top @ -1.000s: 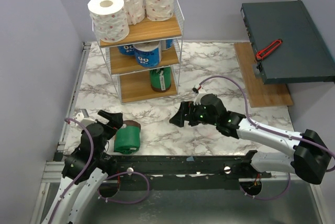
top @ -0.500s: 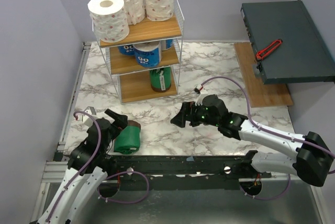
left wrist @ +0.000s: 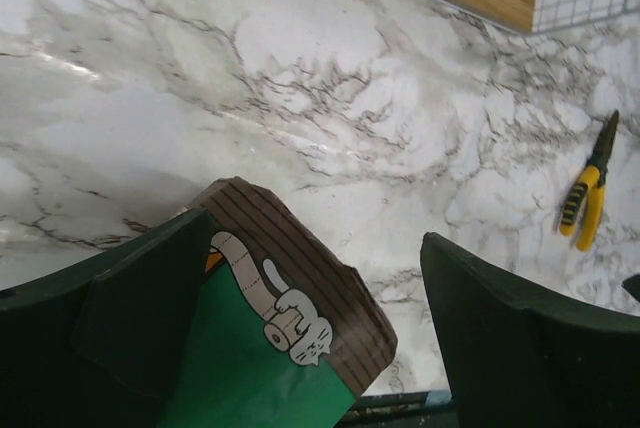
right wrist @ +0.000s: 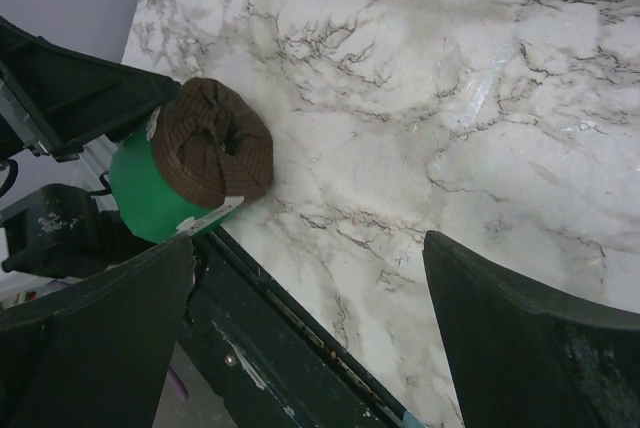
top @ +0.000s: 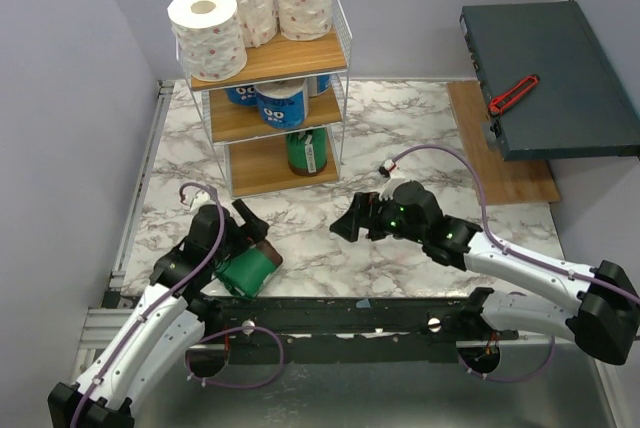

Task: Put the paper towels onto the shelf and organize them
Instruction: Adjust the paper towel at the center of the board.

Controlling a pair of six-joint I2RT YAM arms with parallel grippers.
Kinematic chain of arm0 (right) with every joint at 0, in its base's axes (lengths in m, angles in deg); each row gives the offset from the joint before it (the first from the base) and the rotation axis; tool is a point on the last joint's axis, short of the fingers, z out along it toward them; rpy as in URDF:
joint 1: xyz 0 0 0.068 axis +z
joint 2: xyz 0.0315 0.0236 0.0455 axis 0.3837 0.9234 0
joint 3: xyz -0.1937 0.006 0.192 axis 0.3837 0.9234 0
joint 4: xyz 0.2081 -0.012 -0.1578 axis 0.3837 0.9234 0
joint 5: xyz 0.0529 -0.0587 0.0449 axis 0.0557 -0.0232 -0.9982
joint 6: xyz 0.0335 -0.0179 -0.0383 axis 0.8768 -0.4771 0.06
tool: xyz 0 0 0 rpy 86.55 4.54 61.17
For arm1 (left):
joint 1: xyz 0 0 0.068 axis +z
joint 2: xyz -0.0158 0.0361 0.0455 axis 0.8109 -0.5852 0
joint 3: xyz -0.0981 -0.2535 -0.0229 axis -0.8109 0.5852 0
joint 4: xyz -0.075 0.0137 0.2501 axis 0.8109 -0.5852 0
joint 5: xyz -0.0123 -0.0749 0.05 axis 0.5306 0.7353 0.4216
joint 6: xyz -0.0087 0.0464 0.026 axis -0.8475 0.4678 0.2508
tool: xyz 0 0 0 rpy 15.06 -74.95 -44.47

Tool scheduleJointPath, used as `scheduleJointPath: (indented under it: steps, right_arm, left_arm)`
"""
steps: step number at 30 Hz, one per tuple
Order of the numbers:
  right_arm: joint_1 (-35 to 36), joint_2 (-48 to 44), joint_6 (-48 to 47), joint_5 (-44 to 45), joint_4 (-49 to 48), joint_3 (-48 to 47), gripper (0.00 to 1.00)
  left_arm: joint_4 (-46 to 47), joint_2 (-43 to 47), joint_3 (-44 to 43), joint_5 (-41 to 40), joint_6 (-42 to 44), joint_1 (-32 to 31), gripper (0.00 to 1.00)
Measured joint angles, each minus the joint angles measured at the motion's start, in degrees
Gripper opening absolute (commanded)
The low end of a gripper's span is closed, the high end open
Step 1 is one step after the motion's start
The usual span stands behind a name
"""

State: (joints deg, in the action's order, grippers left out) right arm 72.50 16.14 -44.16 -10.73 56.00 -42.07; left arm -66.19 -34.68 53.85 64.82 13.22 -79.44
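The left gripper (left wrist: 310, 248) has its fingers (left wrist: 130, 318) spread wide and straddles a green roll (left wrist: 290, 348) of paper towel lying on its side. In the left wrist view the roll rests against one finger, while the other finger stands clear of it, so nothing is clamped. The roll's brown end, printed with a small cartoon cat, points away from the wrist. It lies on the marble table (top: 400, 138) at the near left, right by the dark rail along the front edge and well apart from the shelf (top: 290, 58). The right gripper (right wrist: 308, 248) is also wide open with only bare marble between its fingers. It hangs low over the middle of the table and faces the green roll from the side. On the shelf at the far left, three white rolls (top: 208, 33) stand on end on the top board and blue rolls (top: 280, 103) sit on the middle board. Another green roll (top: 307, 151) stands upright on the bottom board. Small yellow-handled pliers (left wrist: 590, 193) lie on the marble near the shelf's base. At the far right a dark box (top: 550, 78) carries a red-handled tool (top: 513, 94).
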Motion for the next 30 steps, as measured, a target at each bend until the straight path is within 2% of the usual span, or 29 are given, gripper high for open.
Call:
scheduleJointPath:
  steps: [9, 16, 20, 22, 30]
  right_arm:
    - [0.00, -2.82, -0.50, 2.56, 2.12, 0.13, 1.00]
    - [0.00, -2.82, -0.48, 4.07, 3.15, 1.16, 1.00]
    - [0.00, -2.64, -0.48, 3.21, 2.56, 1.40, 1.00]
    - [0.00, -1.49, -0.42, 1.40, 0.90, 1.40, 1.00]
    - [0.31, 13.46, 2.19, -11.34, -10.69, 0.31, 1.00]
  left_arm:
    - [11.41, -5.14, 0.81, 12.92, 4.61, -1.88, 0.92]
    - [16.94, -13.29, -1.81, 14.01, 6.32, -8.02, 0.97]
    - [14.62, -11.78, -5.46, 9.51, 6.93, -9.55, 0.99]
    - [12.02, -7.43, -6.64, 4.83, 6.91, -9.60, 0.99]
    - [-2.32, 9.38, -7.61, -11.67, 2.93, -9.60, 0.98]
